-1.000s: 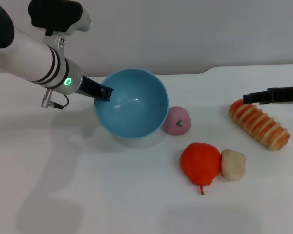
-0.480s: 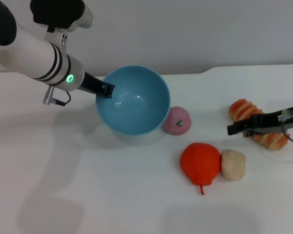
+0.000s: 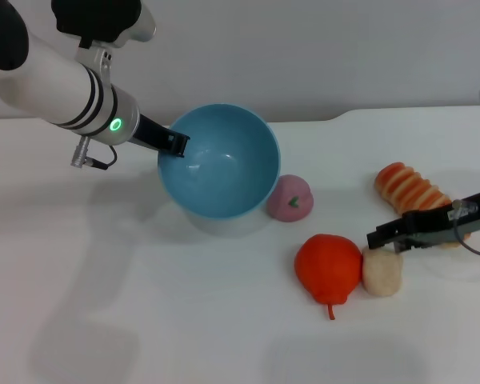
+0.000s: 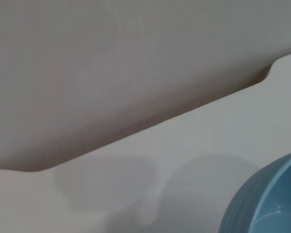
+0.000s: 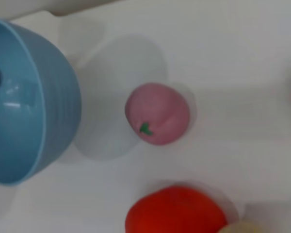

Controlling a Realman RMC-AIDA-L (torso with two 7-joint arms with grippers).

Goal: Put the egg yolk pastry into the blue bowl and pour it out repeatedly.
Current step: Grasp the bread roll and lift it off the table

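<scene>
Left tool (image 3: 174,146) clamped on the rim of the blue bowl (image 3: 220,164) at the bowl's 9 o'clock edge, one finger inside the rim. Bowl is lifted and tilted, its opening facing toward 3 o'clock and toward the camera; inside looks bare, a pale shadow on the white worktop (image 3: 144,320) under it. Left wrist view only catches a slice of the bowl's ribbed outer wall (image 4: 266,204) and worktop.

Right tool (image 3: 384,238) comes in low from 3 o'clock, tip just above the egg yolk pastry (image 3: 382,272), at its 12 o'clock edge. Cannot tell how far its fingers are apart or whether they touch the pastry; it has hold of nothing visible.

Pastry lies on the worktop at about 4 o'clock from the bowl, well apart from it, touching the orange-red fruit (image 3: 328,268) on its 9 o'clock side. In the right wrist view only a sliver of pastry (image 5: 240,228) shows beside the fruit.

Pink ball (image 3: 290,198) with a green mark sits just beside the bowl at its 3 o'clock, between bowl and fruit. Striped bread roll (image 3: 408,188) lies at 1 o'clock from the pastry, partly behind the right tool's arm.
</scene>
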